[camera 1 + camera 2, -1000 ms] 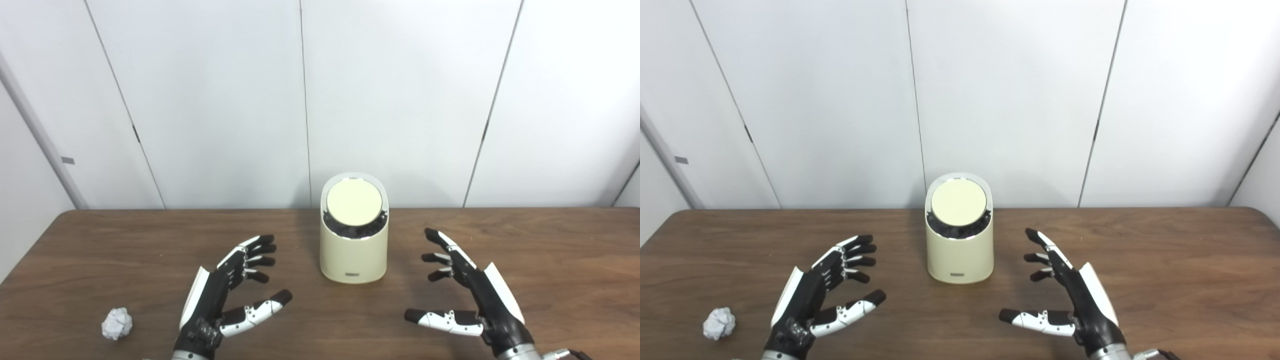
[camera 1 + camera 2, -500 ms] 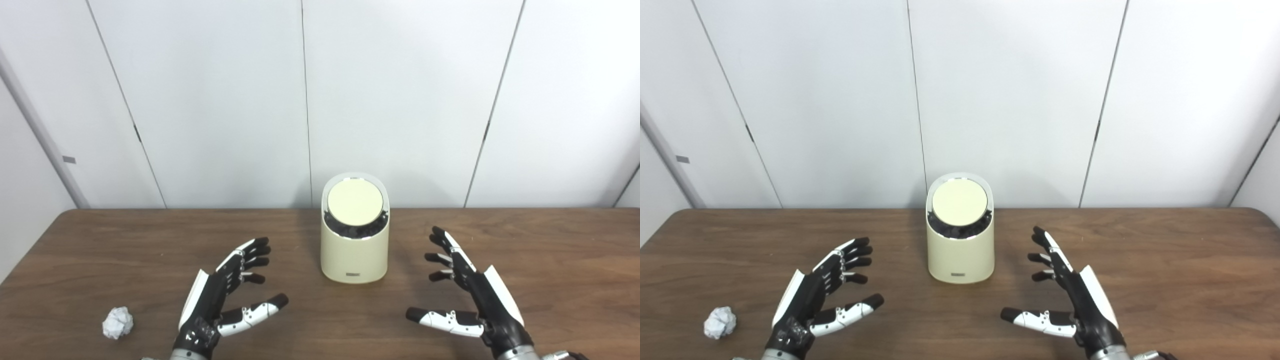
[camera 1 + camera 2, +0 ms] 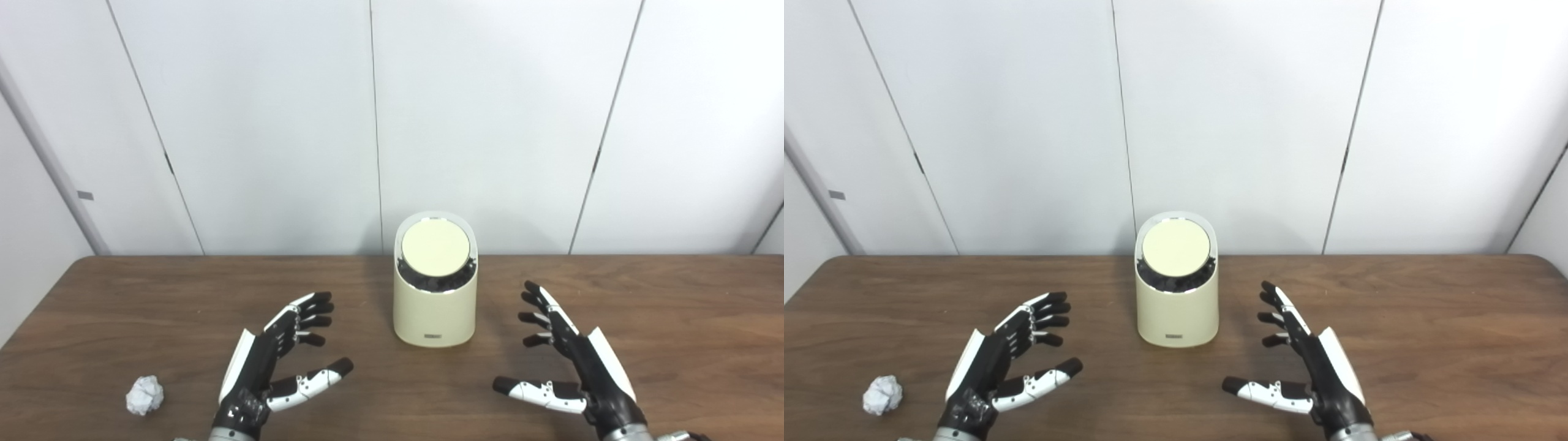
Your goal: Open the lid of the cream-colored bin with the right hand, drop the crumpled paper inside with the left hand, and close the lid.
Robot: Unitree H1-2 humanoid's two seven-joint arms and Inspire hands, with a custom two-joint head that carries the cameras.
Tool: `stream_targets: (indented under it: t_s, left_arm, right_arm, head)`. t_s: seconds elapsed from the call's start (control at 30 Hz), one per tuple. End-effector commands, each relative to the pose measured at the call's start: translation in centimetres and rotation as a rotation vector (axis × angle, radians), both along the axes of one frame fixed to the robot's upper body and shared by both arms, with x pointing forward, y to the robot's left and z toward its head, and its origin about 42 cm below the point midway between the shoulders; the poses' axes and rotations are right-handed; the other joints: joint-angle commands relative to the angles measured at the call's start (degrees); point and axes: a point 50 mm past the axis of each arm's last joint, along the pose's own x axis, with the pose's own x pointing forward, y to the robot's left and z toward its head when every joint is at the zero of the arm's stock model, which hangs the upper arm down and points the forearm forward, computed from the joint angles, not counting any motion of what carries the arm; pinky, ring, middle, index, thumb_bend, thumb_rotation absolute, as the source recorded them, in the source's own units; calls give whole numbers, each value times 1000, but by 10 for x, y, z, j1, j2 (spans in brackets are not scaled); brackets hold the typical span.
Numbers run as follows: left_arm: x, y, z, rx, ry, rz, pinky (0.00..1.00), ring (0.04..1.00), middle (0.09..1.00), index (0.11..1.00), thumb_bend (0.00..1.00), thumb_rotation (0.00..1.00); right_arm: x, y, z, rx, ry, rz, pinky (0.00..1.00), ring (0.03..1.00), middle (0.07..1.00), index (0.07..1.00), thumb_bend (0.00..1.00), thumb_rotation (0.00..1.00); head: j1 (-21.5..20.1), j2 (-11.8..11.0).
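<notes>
A cream-colored bin (image 3: 435,306) stands upright at the table's middle, near the back edge. Its round lid (image 3: 435,247) lies tilted toward me in the bin's mouth, with a dark gap showing under its front edge. A white crumpled paper ball (image 3: 144,395) lies at the front left of the table. My left hand (image 3: 272,361) hovers open between the paper and the bin, holding nothing. My right hand (image 3: 566,361) hovers open to the right of the bin, apart from it.
The brown wooden table (image 3: 674,318) reaches to a white panelled wall (image 3: 490,122) right behind the bin. Its left edge (image 3: 37,312) runs well away from the paper ball.
Both hands have drawn back slightly toward the front edge. The right hand has shifted a little to the left. Bin and paper have not moved.
</notes>
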Motion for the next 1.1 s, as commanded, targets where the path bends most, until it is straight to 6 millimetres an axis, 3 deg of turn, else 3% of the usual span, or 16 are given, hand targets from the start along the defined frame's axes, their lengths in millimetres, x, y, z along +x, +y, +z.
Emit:
stream_targets:
  t_s: [0.0,0.13,0.3,0.63,0.8,0.97,1.07]
  left_arm:
    - [7,4,22,22,-83,6,655,766,804,825,700,193]
    - [11,5,25,33,-90,13,666,767,808,827,695,198]
    - [12,4,25,9,-98,24,673,774,810,833,696,194]
    - [9,6,20,12,-90,30,666,769,812,832,697,190]
    - [10,4,18,6,-91,22,661,771,813,831,690,171]
    - [12,3,15,-3,-87,14,657,767,811,832,689,159]
    - [12,1,15,-2,-84,17,652,768,810,833,692,150]
  right_arm:
    - [14,5,27,1,-116,8,660,836,922,939,722,337]
    - [26,9,39,-2,-140,-22,714,843,919,932,735,343]
    - [48,14,63,-28,-168,-45,755,874,935,933,783,418]
    - [77,18,93,-68,-173,-59,739,897,949,935,809,433]
    - [92,25,110,-95,-193,-47,819,929,929,945,800,422]
    - [105,31,126,-118,-192,-39,749,899,954,951,792,399]
    - [110,34,130,-124,-183,-36,765,903,963,952,785,372]
  head:
    - [0,0]
    - [-5,-9]
    - [-7,-20]
    - [-11,-24]
    - [-13,-24]
    - [-14,-24]
    - [-13,-23]
